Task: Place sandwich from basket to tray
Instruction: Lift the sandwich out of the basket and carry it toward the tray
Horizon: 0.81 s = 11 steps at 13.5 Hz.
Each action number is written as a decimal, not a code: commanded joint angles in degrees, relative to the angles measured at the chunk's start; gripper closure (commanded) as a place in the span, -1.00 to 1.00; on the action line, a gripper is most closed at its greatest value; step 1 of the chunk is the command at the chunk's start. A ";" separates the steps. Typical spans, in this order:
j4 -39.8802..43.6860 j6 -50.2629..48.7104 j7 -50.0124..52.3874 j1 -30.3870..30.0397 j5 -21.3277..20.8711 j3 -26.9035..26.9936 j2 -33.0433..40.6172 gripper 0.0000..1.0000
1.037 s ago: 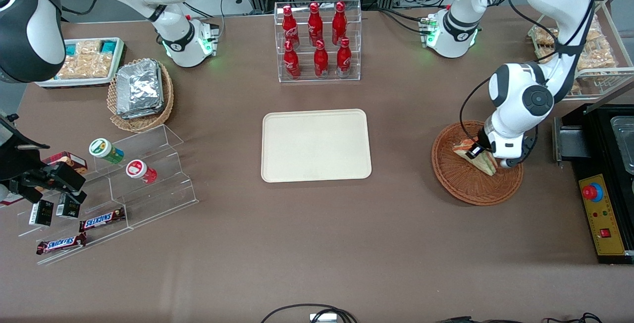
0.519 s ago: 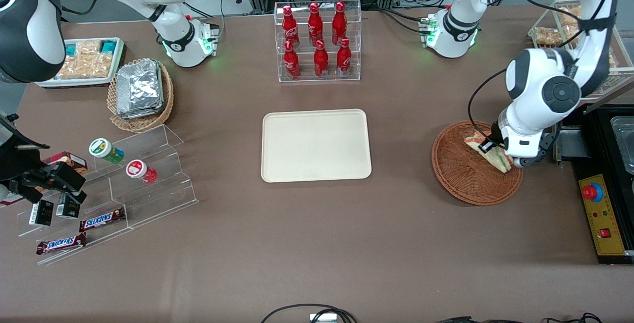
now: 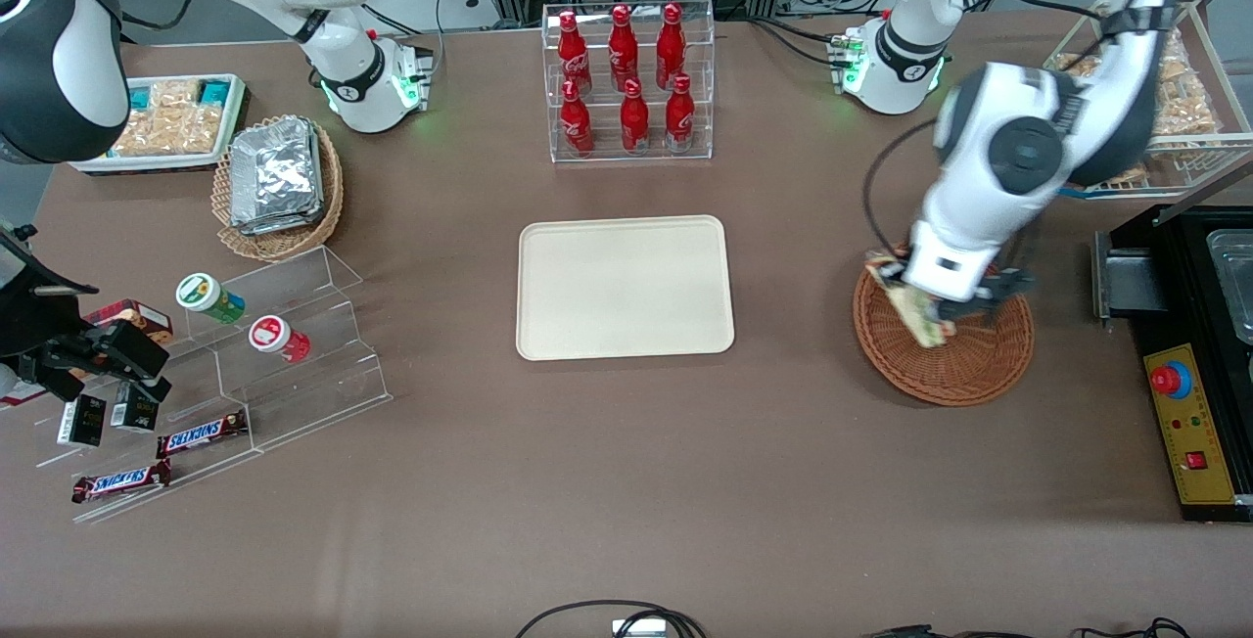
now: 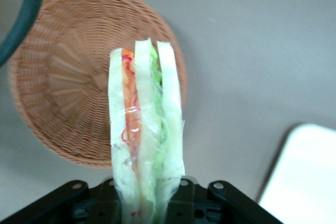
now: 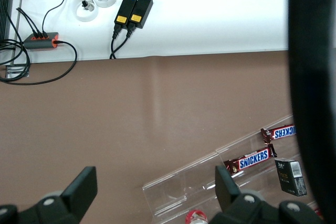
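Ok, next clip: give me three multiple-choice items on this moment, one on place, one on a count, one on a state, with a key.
1. Where is the sandwich?
A. lying on the tray
B. held above the basket
C. on the bare table

2. How many red bottles stand in the clear rack?
A. four
B. six
C. eight

3. What is the gripper doing?
A. shut on the sandwich
B. open above the tray
C. shut on a foil pack

Key: 1 B, the wrist view shows the sandwich lifted over the basket; 2 B, two rows of three; 3 A, the sandwich stands out of the fingers, and the tray has nothing on it.
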<state>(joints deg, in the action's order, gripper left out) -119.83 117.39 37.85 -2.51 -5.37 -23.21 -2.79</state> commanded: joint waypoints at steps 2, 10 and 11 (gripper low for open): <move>1.26 0.47 -0.76 -0.13 -5.17 -10.95 -1.25 1.00; 1.53 6.52 1.00 8.91 -8.69 -15.90 -9.50 1.00; 1.53 7.84 1.08 9.88 -9.30 -15.90 -10.82 1.00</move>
<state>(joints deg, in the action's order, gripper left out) -119.71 123.54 38.48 5.60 -12.67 -39.15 -10.43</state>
